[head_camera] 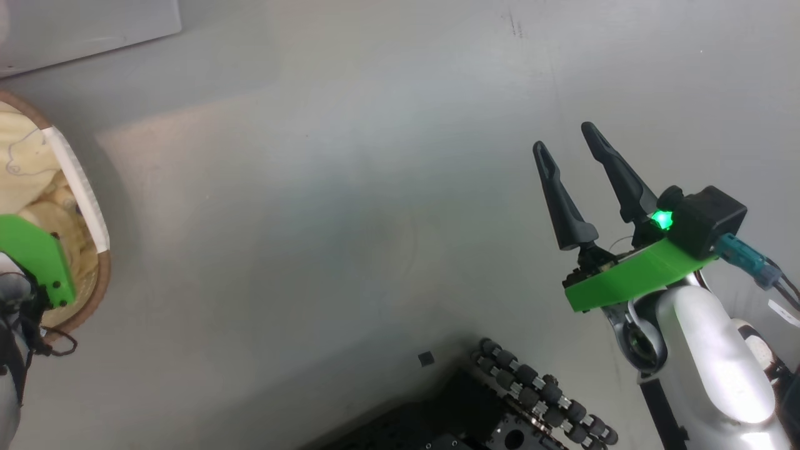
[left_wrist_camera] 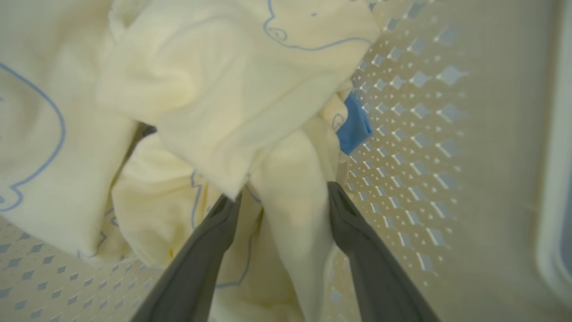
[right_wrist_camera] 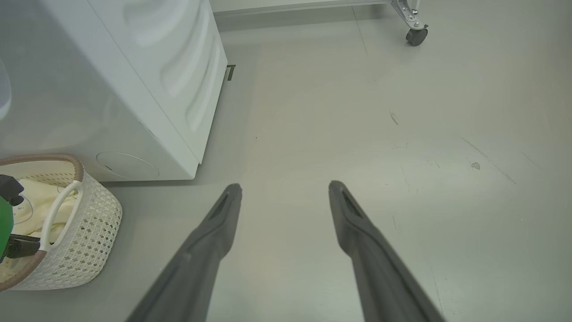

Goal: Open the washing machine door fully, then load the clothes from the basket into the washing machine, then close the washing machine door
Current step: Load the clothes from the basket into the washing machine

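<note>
Left gripper: jaws spread wide, down inside basket, fold of clothes lying between them. Right gripper: jaws apart, holding nothing, above floor. Basket stands on floor just beside washing machine.

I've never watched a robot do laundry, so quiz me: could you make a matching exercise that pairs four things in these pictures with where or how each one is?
Things:
1. left gripper
2. right gripper
3. basket
4. washing machine

Descriptions:
A. white, standing beside the basket
B. open over bare grey floor
C. open, fingers down among the pale yellow clothes
D. cream with perforated sides, sitting on the floor

Pairs: 1-C, 2-B, 3-D, 4-A
</note>
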{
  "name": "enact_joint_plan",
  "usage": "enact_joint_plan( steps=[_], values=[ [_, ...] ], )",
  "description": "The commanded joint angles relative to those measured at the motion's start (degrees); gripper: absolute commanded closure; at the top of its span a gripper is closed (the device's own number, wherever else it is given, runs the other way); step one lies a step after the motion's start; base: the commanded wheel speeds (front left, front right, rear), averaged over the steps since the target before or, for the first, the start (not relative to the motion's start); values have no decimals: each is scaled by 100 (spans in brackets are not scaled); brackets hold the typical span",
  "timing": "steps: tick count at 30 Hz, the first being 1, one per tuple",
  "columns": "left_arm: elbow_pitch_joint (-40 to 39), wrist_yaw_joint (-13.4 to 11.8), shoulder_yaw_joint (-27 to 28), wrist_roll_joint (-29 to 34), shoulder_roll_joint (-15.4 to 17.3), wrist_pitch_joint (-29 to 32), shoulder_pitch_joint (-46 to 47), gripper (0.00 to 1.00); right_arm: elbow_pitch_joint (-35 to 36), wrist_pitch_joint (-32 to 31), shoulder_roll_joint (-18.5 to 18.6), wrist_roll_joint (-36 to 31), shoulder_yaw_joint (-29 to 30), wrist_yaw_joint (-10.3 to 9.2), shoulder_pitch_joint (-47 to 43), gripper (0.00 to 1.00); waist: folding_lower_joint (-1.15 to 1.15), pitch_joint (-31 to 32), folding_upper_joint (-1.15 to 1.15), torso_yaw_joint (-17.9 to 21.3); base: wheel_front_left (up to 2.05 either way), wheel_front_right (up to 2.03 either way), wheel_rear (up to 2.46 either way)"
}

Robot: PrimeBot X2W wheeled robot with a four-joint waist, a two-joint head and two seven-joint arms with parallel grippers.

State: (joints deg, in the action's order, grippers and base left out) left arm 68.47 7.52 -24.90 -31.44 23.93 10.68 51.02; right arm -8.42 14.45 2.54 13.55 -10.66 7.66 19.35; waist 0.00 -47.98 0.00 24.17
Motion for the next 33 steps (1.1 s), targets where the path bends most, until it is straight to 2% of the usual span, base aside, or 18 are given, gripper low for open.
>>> enact_joint_plan(
  steps=[1,19,20,21,33],
  values=[
    [2,-4,86,-26,265,5,55,0,156,54,33,32,-37,-17,-188,0,0,-19,0,0,0,0,0],
    [452,-378,-53,5,127,154,612,0,536,54,33,-3,120,-17,-629,0,0,-358,0,-111,4,4,4],
    [457,-377,-33,-24,120,127,618,11,542,54,33,-7,114,-17,-633,0,0,-362,0,-119,4,4,4],
    [461,-370,2,-69,104,75,619,100,544,54,33,-4,102,-17,-635,0,0,-361,0,-122,2,2,2],
    [489,-180,24,-263,-123,-283,476,100,424,54,33,-144,93,-17,-427,0,0,-134,0,-190,0,0,0]
  ],
)
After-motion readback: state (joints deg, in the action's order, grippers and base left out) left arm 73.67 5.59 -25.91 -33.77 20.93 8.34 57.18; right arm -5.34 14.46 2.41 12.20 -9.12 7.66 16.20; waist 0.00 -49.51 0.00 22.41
